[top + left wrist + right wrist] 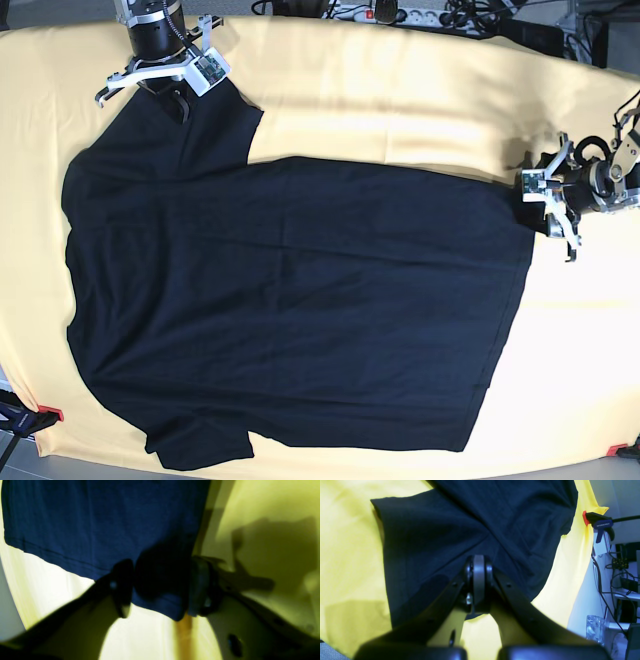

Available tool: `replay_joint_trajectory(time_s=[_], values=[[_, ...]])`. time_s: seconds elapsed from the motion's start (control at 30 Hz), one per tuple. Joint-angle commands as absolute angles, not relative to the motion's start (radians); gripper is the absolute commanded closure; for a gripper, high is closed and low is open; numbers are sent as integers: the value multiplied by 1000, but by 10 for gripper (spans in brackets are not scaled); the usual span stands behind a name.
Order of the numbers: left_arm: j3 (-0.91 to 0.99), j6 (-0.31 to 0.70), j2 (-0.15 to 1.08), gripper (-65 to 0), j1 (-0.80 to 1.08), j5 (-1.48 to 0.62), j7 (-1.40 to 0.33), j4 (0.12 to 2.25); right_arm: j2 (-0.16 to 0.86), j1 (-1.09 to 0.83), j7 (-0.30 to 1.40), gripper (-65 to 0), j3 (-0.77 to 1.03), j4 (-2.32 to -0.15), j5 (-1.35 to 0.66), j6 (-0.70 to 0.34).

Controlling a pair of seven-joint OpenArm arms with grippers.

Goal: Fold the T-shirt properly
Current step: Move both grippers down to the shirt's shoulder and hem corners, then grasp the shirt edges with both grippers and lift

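The T-shirt [290, 310] lies spread flat across the yellow cloth [400, 90], filling the left and centre of the base view, with one sleeve reaching into the upper left corner and the hem running down the right side. The right gripper [478, 580] sits at that upper left sleeve, its jaws shut but empty above the black fabric, which lies loose below. The left gripper [160, 585], at the right edge of the base view, straddles the hem corner with its jaws apart; the wrist view is blurred, so whether the pads actually touch the cloth I cannot tell. The risk is an uneven lift: if the left jaws close on only the hem's edge, the corner could slip free, and the shirt would drag skewed or bunch the yellow cloth.
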State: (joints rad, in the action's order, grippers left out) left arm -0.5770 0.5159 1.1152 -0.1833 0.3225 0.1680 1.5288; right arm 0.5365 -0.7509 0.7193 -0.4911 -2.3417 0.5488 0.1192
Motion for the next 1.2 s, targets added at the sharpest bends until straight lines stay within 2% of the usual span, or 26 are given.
replay_joint_trajectory(time_s=[0.0,0.07,0.17,0.4,0.7,0.97,1.07,1.17], values=[[-572,511,1132,-246,-201,332,157,1531,543,-756,709,0,-490,-2356,564,130],[-572,495,1132,-162,-203,332,157,1531,543,-756,708,0,-490,-2356,564,131],[-572,477,1130,-1,-203,332,153,1531,543,-756,708,0,-490,-2356,564,130],[-572,477,1136,0,-203,332,146,1588,543,-756,708,0,-490,-2356,564,131],[-572,475,1199,0,-203,332,21,1762,544,-774,722,0,-490,-2356,583,130],[-572,474,1222,0,-200,332,10,1795,544,-795,727,0,-490,-2356,584,130],[-572,474,1222,0,-197,332,-10,1795,544,-795,726,0,-459,-2356,607,81],[-572,474,1222,0,-195,319,-9,1791,544,-795,694,0,-365,-2356,546,53]])
